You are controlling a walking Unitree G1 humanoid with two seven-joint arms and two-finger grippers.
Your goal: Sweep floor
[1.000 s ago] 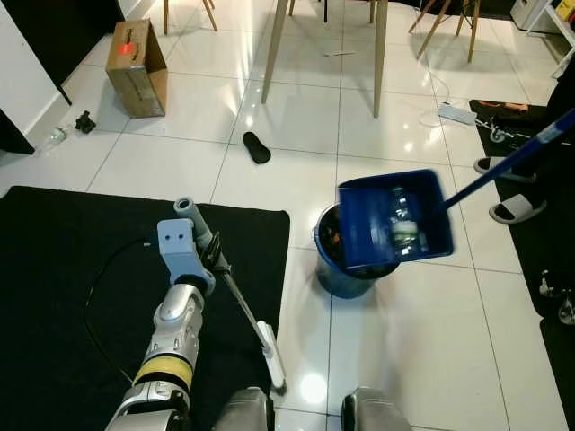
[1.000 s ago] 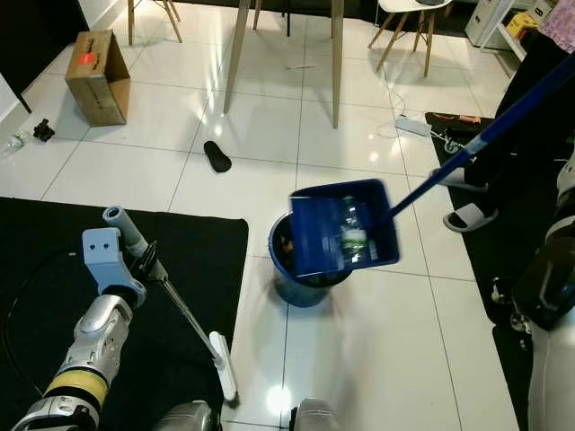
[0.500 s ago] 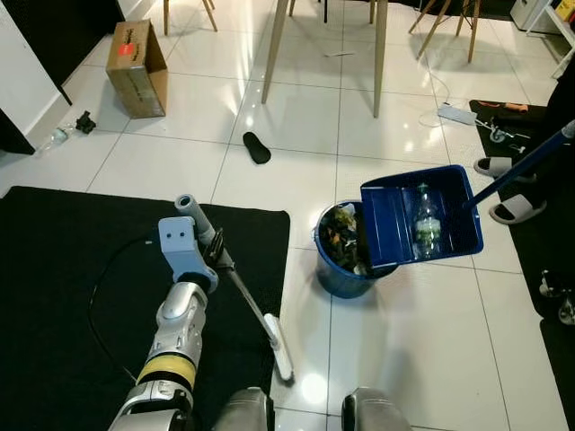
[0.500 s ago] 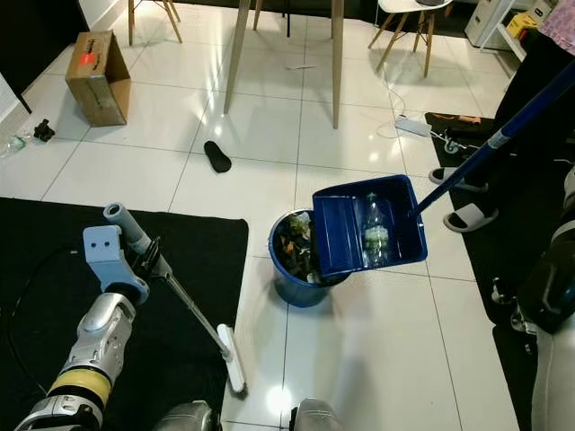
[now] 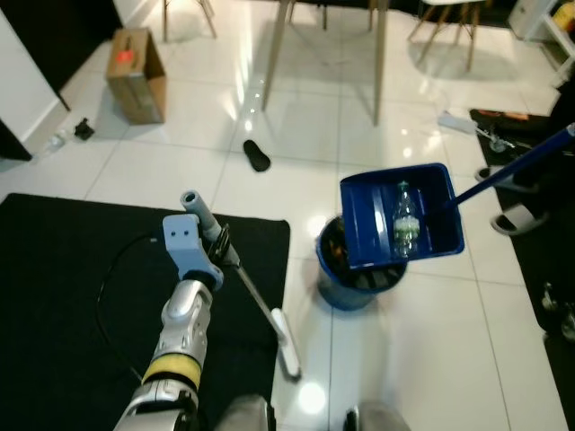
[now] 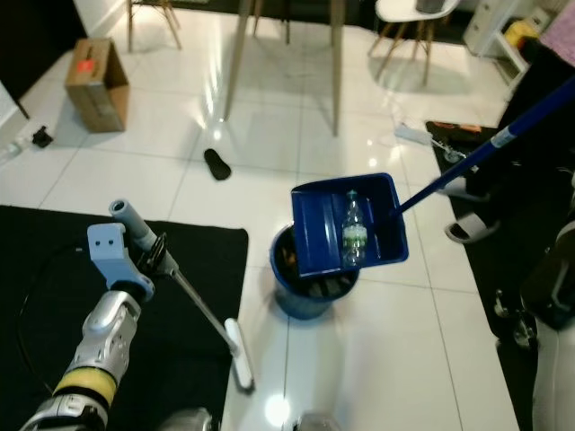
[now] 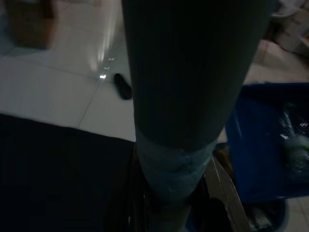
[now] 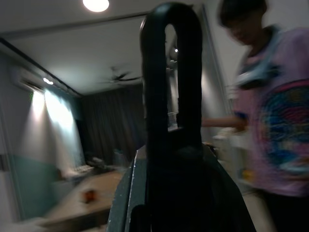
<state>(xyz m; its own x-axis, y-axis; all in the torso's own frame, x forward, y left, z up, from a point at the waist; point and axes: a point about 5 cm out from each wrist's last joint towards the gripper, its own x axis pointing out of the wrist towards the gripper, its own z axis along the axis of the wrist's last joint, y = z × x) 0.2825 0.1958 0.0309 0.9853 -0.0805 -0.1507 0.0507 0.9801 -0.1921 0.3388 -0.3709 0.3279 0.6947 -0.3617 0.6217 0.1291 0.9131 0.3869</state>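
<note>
The left arm (image 5: 180, 332) is seen rising from the bottom left of the frame over a black mat (image 5: 63, 287). The left gripper (image 5: 218, 247) is closed around the broom (image 5: 256, 305) near the top of its handle; the grey handle end (image 5: 193, 205) sticks up past the wrist. The shaft slants down toward bottom centre, and the white broom head (image 5: 287, 343) rests on the white tile floor (image 5: 431, 359) just beside the mat edge. A thin black cable (image 5: 112, 269) is laid in a loop on the mat. Right of centre, a blue bucket (image 5: 355, 285) stands on the tile with dark debris inside. A blue dustpan (image 5: 400, 215) is held tilted above the bucket, overlapping its far rim, with a clear plastic bottle (image 5: 404, 220) lying in it. The dustpan's long blue handle (image 5: 521, 163) runs up to the right edge of the frame. The right gripper (image 8: 171, 82) is seen in its wrist view as one dark looped finger; whether it is open or clamped cannot be told. A blurred person in a purple patterned shirt (image 8: 273, 135) stands behind it. Further up the frame, a black insole-shaped item (image 5: 256, 154) lies on the tile. A cardboard box (image 5: 135, 74) sits at upper left, and wooden table legs (image 5: 274, 54) at top centre. Slippers (image 5: 512, 215) lie at the right edge.
</note>
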